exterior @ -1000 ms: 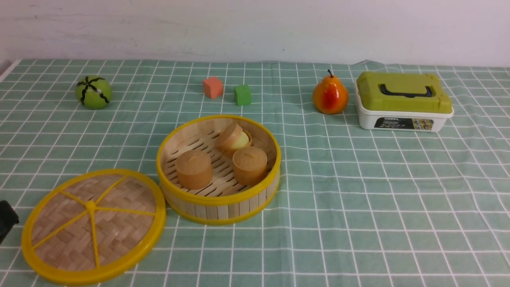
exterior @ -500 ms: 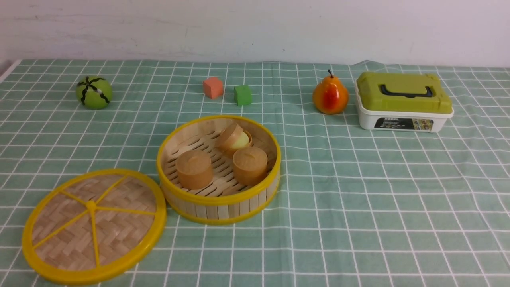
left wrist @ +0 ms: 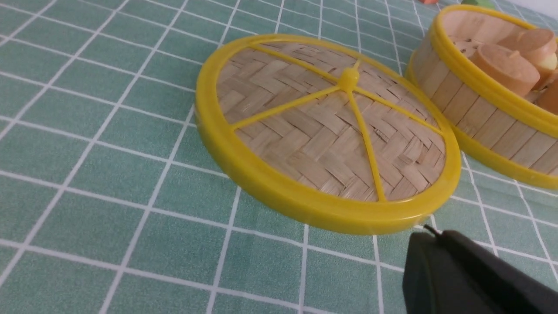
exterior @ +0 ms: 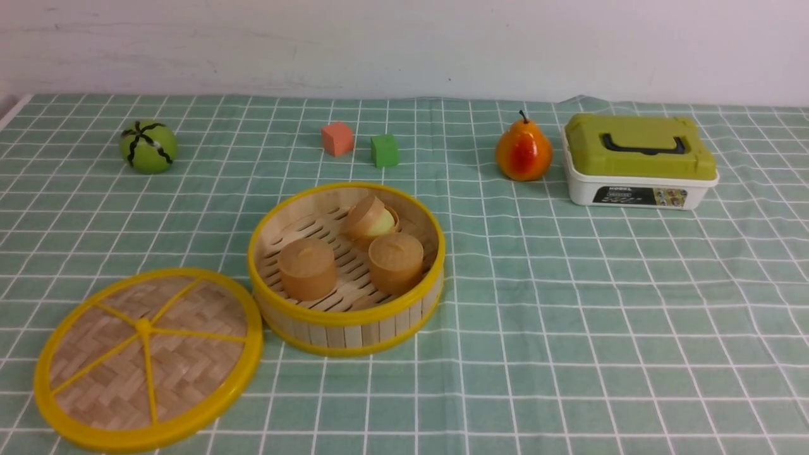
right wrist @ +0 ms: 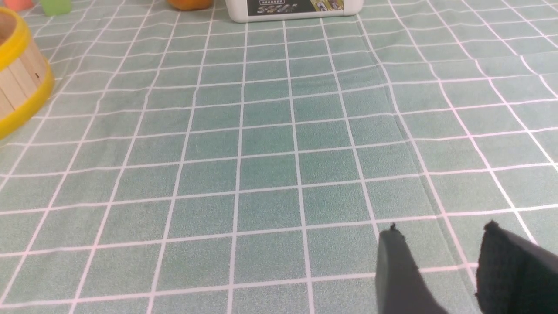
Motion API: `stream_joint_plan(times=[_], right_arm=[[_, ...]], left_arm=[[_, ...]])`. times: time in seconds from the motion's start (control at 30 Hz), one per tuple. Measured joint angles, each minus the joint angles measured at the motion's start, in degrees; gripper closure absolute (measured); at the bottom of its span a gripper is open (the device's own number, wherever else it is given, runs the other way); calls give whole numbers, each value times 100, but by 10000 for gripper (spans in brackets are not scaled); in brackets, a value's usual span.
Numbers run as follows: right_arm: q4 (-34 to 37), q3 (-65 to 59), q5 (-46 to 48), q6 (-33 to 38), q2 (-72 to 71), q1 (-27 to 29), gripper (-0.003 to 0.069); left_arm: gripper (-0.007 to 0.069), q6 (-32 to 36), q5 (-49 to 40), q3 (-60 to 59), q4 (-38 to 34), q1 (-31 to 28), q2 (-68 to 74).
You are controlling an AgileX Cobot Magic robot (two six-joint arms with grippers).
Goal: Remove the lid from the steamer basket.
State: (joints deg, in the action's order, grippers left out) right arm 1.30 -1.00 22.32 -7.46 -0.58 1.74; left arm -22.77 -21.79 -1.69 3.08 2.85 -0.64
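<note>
The lid [exterior: 148, 359] lies flat on the bench [exterior: 569, 303] just left of the uncovered steamer basket [exterior: 346, 322], so the removal looks finished; left gripper [left wrist: 471, 279] state unclear, right gripper [right wrist: 440, 261] open and empty, needing only to stay clear.

Right gripper [right wrist: 440, 261] fingers parted, empty; one left finger [left wrist: 462, 274] visible.

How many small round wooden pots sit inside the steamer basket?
3, all in the steamer basket: one near-left, one near-right, one at the back with its lid tilted open. None appears hidden.
</note>
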Motion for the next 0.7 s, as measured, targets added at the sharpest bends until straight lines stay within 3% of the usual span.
stream_joint_plan(times=[0.7], right_arm=[[0, 0, 0, 0, 0, 0, 418]], left_arm=[[617, 167, -63, 0, -48, 323, 0]])
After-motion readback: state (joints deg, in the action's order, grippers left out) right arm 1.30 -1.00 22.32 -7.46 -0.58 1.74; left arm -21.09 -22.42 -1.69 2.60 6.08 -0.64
